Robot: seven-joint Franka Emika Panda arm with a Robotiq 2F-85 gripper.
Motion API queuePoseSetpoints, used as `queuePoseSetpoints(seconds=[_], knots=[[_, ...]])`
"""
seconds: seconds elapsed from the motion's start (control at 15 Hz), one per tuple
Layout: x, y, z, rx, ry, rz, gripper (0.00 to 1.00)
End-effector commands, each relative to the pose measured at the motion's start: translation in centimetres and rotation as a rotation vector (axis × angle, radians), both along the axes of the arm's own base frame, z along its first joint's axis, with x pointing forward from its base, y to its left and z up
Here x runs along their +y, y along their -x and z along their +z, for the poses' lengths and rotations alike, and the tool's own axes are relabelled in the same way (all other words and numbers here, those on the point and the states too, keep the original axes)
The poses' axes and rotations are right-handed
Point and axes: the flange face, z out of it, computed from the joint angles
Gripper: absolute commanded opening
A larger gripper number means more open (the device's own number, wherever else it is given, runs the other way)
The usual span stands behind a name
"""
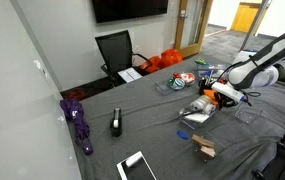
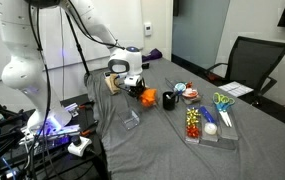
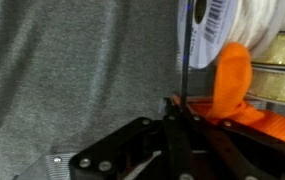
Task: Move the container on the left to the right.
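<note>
The container (image 3: 232, 75) is clear plastic with orange items and a dark-and-white barcode piece showing through. In the wrist view its thin wall runs between my fingers, and my gripper (image 3: 177, 108) is shut on that wall. In both exterior views the gripper (image 1: 225, 96) (image 2: 133, 89) is low over the grey cloth. The orange of the container (image 1: 213, 97) (image 2: 148, 98) shows right beside it. I cannot tell whether the container rests on the cloth or is lifted.
A dark cup of pens (image 2: 169, 98) stands close to the container. A plain clear box (image 2: 132, 120) lies near the table edge. A long clear tray (image 2: 208, 127) holds small items. A purple object (image 1: 79, 120), a black item (image 1: 116, 123) and a small cardboard box (image 1: 204, 147) lie elsewhere.
</note>
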Motion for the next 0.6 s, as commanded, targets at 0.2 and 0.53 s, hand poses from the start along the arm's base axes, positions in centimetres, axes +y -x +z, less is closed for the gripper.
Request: queuePoseSetpoints(seconds=[0.2,0.53], knots=[[-1.6,0.7,4.2,-0.064,-0.048,0.021,0.01],[-3.5,1.8,7.1,-0.099,-0.083,0.066,0.01]])
